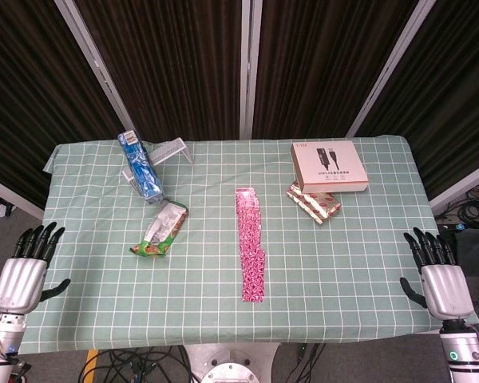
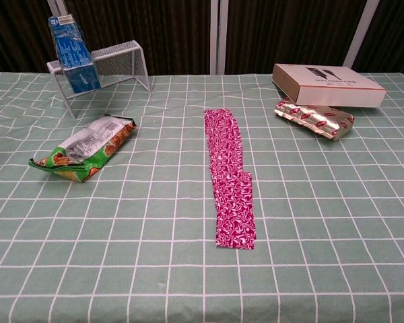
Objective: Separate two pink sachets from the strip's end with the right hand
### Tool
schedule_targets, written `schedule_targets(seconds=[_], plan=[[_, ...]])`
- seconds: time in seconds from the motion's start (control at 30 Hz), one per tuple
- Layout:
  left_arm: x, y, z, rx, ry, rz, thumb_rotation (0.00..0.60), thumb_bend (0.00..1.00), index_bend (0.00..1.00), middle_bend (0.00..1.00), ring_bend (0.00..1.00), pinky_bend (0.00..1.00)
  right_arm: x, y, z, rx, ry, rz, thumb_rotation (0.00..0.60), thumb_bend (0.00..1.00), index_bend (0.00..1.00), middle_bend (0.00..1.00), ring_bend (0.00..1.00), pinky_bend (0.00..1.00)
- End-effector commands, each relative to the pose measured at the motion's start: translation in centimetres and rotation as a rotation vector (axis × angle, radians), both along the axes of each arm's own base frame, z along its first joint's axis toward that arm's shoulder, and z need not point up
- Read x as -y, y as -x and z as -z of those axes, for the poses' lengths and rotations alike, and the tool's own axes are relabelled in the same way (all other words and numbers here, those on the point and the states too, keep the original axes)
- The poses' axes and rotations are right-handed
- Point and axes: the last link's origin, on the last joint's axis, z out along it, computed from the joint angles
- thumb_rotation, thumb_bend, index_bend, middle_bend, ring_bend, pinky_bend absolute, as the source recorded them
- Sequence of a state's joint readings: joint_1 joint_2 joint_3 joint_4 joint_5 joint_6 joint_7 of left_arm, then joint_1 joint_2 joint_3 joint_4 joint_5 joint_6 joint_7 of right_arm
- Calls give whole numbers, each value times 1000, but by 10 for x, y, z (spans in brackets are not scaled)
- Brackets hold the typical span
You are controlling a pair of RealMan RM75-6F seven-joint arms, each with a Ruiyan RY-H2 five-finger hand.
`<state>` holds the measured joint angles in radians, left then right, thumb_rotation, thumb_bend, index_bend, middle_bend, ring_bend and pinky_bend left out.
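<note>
A long strip of pink sachets (image 1: 250, 242) lies flat down the middle of the green checked tablecloth, its near end toward me; the chest view shows the strip of pink sachets (image 2: 229, 176) too. My right hand (image 1: 437, 274) hovers off the table's right front corner, fingers extended and apart, holding nothing, far from the strip. My left hand (image 1: 25, 266) hangs likewise at the left front corner, fingers spread and empty. Neither hand appears in the chest view.
A green snack bag (image 1: 162, 229) lies left of the strip. A blue carton (image 1: 140, 166) leans on a white wire rack (image 1: 169, 150) at the back left. A white box (image 1: 329, 166) and a red-and-silver packet (image 1: 314, 201) sit at the back right.
</note>
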<state>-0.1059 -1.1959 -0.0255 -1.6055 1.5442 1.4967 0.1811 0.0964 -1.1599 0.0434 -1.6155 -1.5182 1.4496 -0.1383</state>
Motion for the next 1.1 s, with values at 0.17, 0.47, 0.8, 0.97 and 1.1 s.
schedule_targets(seconds=[0.17,0.47,0.8,0.97,1.1], plan=[[1,0,0,2,0,-1,600,145,20,0,0,69,0,-1,0,-5,-2,1,600,234,0,0,0,0],[1,0,-1,2,9,-11,600,143,20,0,0,69,3,-5,1,4,-2,4,600,234,0,0,0,0],[7,7,12,15,35,-27,600,144,20,0,0,69,6,-21,9,-10,-33,-47,600,234,0,0,0,0],[7,8,10,18,28,-31,600,144,20,0,0,70,5,-33,20,-11,-75,-70,600,264,0,0,0,0],[9,9,9,13,31,-36,600,144,20,0,0,69,-2,-46,34,-30,-153,-101,600,629,0,6,0,0]])
